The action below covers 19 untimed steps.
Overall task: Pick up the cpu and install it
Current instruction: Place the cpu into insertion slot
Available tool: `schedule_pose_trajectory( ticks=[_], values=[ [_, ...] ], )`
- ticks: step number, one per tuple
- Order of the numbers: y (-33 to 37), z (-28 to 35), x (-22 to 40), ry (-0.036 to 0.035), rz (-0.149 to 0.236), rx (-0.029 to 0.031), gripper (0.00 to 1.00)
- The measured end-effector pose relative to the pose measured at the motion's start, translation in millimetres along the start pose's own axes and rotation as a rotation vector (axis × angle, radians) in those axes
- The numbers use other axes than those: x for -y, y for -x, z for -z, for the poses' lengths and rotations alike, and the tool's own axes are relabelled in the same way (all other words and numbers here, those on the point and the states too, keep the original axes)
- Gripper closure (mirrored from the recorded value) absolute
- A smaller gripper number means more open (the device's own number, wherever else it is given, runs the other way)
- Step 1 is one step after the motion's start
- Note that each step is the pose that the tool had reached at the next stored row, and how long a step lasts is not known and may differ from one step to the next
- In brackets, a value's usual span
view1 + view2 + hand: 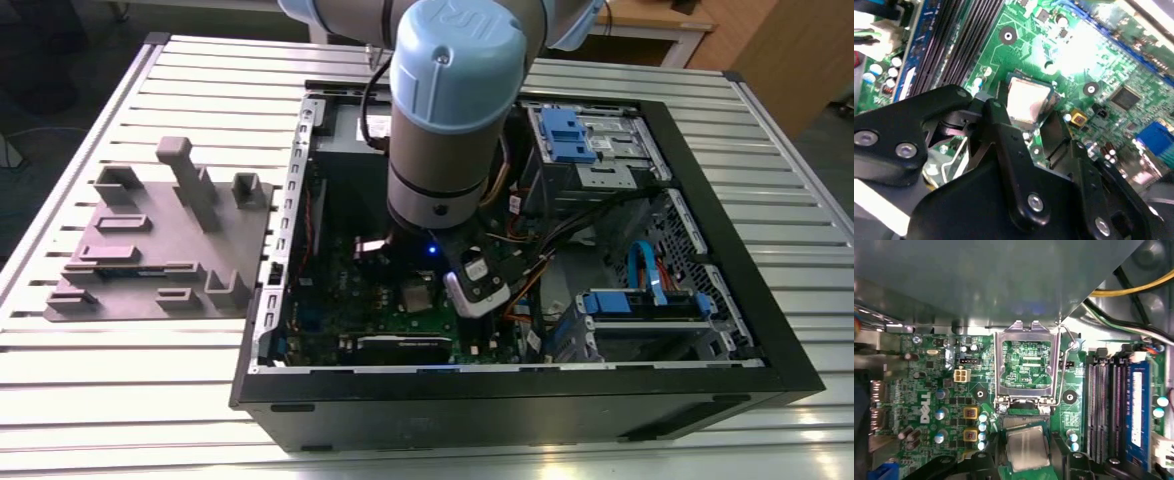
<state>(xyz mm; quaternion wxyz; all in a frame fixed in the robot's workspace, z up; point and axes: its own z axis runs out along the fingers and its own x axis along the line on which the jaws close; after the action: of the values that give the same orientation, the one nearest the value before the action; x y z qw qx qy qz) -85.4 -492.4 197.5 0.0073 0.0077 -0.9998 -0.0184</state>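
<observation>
A big ridged tabletop is holding an open computer case in the exterior view. The robot arm is reaching down into the case from above. A purple-grey tray with upright blocks is lying on the tabletop, beside the case on the exterior view's left.

Both wrist views are looking closely at the green motherboard inside the case. The first wrist view is showing a shiny metal frame flipped open, with green board showing through it. Long dark memory slots are running beside it. The second wrist view is looking past the black body of the tool at the same spot.

The tool is sitting around the cpu. I cannot tell if it is squeezing the chip or letting go.

The cpu is lying flat, just beside the open frame's hinge, with its silver top facing up. It is square, so no side is longer. Its edges are turned slightly askew from the frame's edges.
</observation>
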Motion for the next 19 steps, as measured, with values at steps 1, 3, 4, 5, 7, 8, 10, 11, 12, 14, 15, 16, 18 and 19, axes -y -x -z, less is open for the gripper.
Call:
schedule_pose_trajectory(
  ticks=[1, 3, 4, 5, 7, 8, 10, 11, 12, 14, 15, 16, 18, 19],
  values=[
    [0.0, 0.7, 0.0, 0.0004, 0.0, 0.0001, 0.47],
    [0.6, 0.5, -0.1, 0.0012, 0.0, 0.0, 0.47],
    [1.6, 0.6, 0.0, 0.001, 0.0, -0.0002, 0.47],
    [2.7, 0.7, 0.0, 0.0009, 0.001, -0.0003, 0.47],
    [3.3, 0.6, 0.4, 0.0007, 0.004, -0.0005, 0.47],
    [3.2, 0.2, 0.6, 0.0008, 0.006, -0.0006, 0.47],
    [3.3, -0.9, 1.4, 0.0007, 0.013, -0.0008, 0.47],
    [3.3, -1.8, 1.9, 0.0007, 0.016, -0.0009, 0.47],
    [3.3, -2.7, 2.2, 0.0007, 0.018, -0.001, 0.47],
    [3.3, -4.0, 2.5, 0.0004, 0.022, -0.0012, 0.47],
    [3.4, -4.8, 2.6, 0.0005, 0.024, -0.0013, 0.47],
    [3.4, -5.5, 2.7, 0.0004, 0.025, -0.0013, 0.47],
    [3.4, -6.9, 2.8, 0.0005, 0.028, -0.0014, 0.47],
    [3.4, -7.4, 2.9, 0.0004, 0.03, -0.0014, 0.47]
  ],
)
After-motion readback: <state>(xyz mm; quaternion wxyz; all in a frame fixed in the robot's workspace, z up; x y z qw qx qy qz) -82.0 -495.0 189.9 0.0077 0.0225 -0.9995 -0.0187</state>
